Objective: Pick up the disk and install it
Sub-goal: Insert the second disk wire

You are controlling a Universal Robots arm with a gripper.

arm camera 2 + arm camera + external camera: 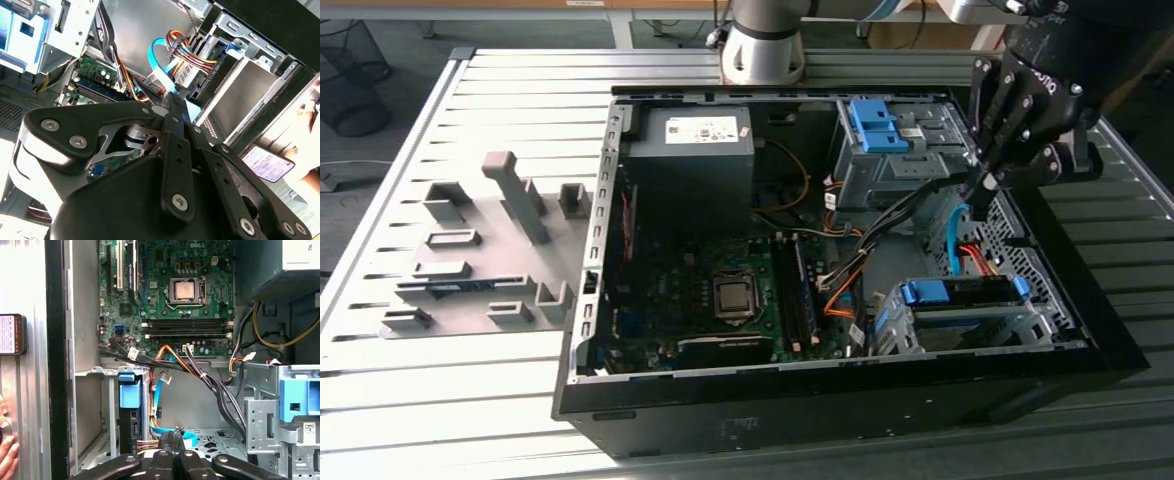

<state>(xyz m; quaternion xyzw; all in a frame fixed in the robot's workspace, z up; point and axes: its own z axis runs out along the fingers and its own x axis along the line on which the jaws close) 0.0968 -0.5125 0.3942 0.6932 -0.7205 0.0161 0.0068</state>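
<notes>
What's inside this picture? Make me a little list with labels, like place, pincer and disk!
place: open computer case on a ribbed metal table
pincer: over the case's side at the exterior view's right, close to the wires
disk: sitting in a metal cage inside the case, blue tab showing
person: a hand beside the case

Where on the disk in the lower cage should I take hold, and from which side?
Probably by the blue tab on the disk, coming straight in through the case's open side. The metal cage walls in its long edges and cables crowd one end, so the tab looks like the only raised, free part. The hand hangs over the case nearby.
</notes>
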